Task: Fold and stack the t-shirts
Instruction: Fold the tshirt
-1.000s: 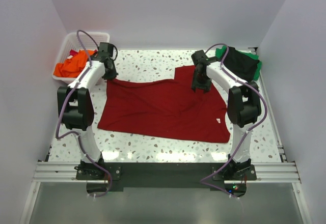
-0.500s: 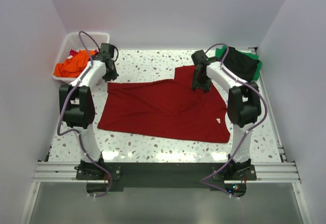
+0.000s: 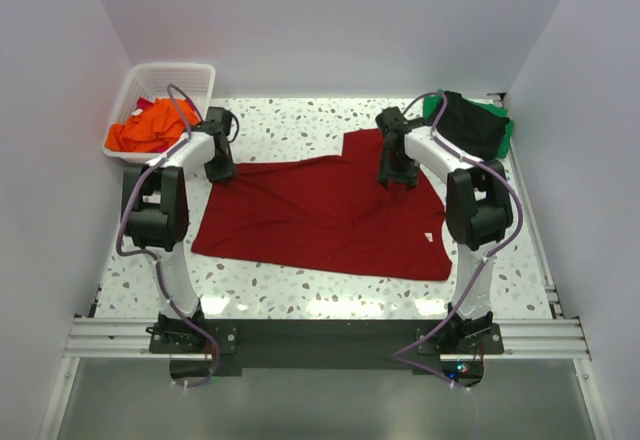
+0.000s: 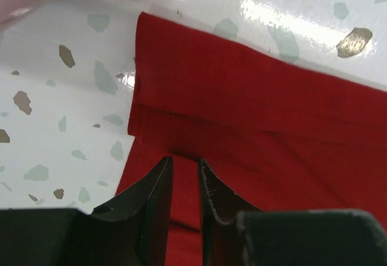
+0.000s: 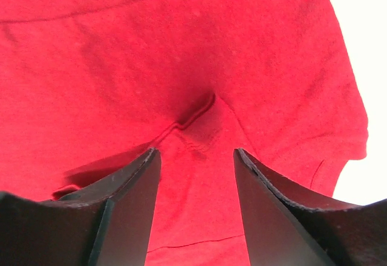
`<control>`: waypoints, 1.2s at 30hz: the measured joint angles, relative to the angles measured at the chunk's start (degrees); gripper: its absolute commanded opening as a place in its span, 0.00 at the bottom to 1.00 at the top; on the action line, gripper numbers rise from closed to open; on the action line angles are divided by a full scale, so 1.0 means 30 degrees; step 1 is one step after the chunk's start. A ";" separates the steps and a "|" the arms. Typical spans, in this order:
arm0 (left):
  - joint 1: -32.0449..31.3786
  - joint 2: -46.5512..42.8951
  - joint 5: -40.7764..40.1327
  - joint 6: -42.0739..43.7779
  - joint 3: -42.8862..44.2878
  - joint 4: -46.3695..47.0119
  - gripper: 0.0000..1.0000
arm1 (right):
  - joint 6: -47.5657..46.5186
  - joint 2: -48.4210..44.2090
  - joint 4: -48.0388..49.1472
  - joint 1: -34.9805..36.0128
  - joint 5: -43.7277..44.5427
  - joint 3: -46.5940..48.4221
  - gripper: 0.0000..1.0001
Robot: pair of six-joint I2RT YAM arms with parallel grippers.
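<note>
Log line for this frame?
left pincer: narrowly open, over corner of dark red shirt | right pincer: open, above its wrinkle | shirt: lying spread

Left gripper (image 3: 222, 173) at far-left corner of dark red t-shirt (image 3: 320, 215), jaws narrowly parted. Right gripper (image 3: 398, 177) over its far-right part, jaws wide.

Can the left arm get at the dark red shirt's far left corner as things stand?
Probably yes. The left gripper hangs over that corner of the dark red t-shirt, jaws slightly apart, with nothing lying on the cloth; the basket stands aside.
</note>
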 measured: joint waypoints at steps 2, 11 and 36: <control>-0.0058 -0.0146 0.0007 -0.0022 -0.0248 0.0080 0.27 | 0.0007 0.0029 0.0007 0.0000 0.0102 -0.0124 0.57; -0.0109 -0.1683 -0.0022 -0.0357 -0.1268 0.0539 0.27 | 0.0066 0.0656 0.0532 -0.0015 0.0087 -0.0590 0.59; -0.1909 -0.4765 0.0532 -0.3927 -0.6900 -0.1603 0.27 | 0.0845 0.0780 0.1064 -0.2018 -0.2477 -0.1479 0.57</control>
